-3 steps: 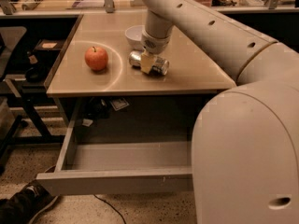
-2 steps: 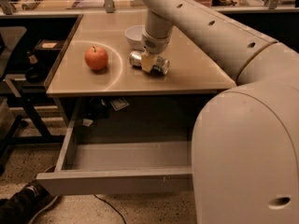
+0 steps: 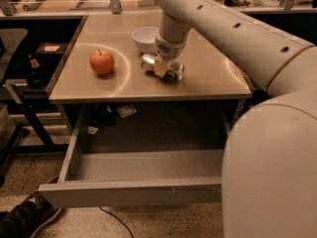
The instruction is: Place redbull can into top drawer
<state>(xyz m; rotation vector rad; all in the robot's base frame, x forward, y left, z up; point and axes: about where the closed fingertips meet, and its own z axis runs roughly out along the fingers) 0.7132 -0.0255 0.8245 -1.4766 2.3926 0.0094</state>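
The tool point(image 3: 162, 67), at the end of a thick cream-white robot arm point(image 3: 223, 29) that reaches in from the right, is down on the beige tabletop point(image 3: 208, 81). It sits directly over the middle of the slim silver-and-blue metal redbull can point(image 3: 176, 73). The can lies on its side under the tool, one shiny end sticking out to the tool's left and the rest of its body to the tool's right. The tool is pinching the can.

Just behind the tool stands a small round white bowl point(image 3: 144, 37). Well to the tool's left rests a round red apple point(image 3: 101, 62), apart from both the can and the bowl.

Below the tool and nearer the camera, the wide shallow grey top drawer point(image 3: 129, 193) is pulled out from under the tabletop, its flat front panel nearest the viewer. Far down to the tool's left, at the drawer's corner, a dark shoe point(image 3: 20, 220) is on the speckled floor.
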